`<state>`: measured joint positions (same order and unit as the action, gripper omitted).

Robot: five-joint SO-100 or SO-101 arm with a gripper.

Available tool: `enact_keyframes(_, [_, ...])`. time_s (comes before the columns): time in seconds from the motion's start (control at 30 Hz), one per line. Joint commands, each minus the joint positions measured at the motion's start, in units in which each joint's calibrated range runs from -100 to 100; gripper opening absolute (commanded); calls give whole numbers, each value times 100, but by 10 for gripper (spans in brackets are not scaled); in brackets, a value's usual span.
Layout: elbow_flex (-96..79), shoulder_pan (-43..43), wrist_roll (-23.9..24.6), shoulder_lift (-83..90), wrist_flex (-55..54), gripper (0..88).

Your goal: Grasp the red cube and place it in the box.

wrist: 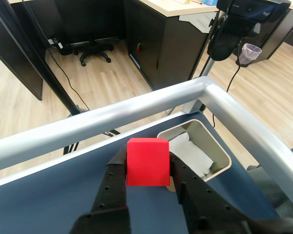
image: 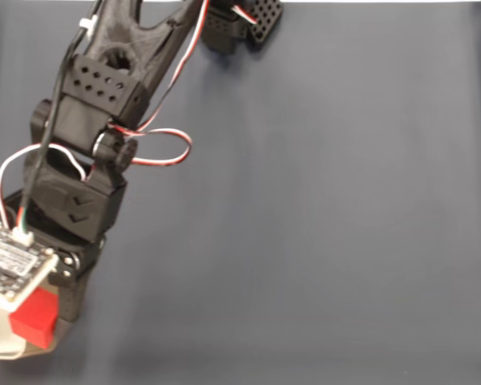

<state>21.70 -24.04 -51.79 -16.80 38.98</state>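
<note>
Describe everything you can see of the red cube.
The red cube is a small, plain, bright-red block with matte faces and crisp edges. In the wrist view it sits clamped between the gripper's two black fingers, one against each side, held clear of the dark blue table, with the beige box just beyond it. In the fixed view the red cube shows at the arm's tip, over the box's edge at lower left.

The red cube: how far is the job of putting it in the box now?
Done: the gripper has grasped the red cube and holds it above the table. In hand: carrying it toward the box, which the wrist view shows just beyond the cube; in the fixed view the cube overlaps the box. Left: releasing it inside.
</note>
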Motion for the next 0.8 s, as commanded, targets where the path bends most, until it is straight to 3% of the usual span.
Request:
enact_keyframes(0.0, [485, -196, 39, -53, -38, 29])
enact_keyframes(0.77, [1617, -700, 88, -980, -201, 28])
